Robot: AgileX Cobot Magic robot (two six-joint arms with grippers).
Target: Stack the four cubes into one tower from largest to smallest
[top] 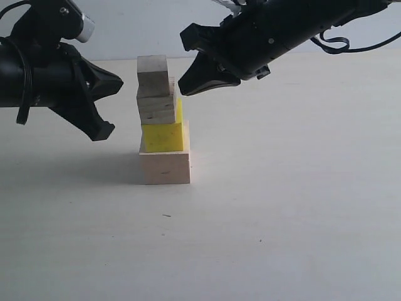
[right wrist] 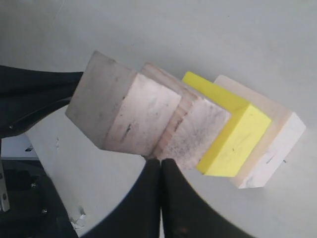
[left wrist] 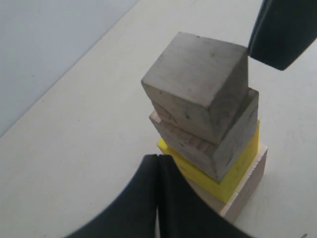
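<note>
Although it twists slightly, the tower [top: 164, 138] stands.

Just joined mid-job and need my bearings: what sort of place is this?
Likely a robotics lab test bench: a plain pale table, a blank wall behind it, and the black left gripper and right gripper flanking a four-block tower.

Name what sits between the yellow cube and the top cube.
One small wood cube. It rests on the yellow cube and carries the top cube. The exterior view shows this plainly.
</note>
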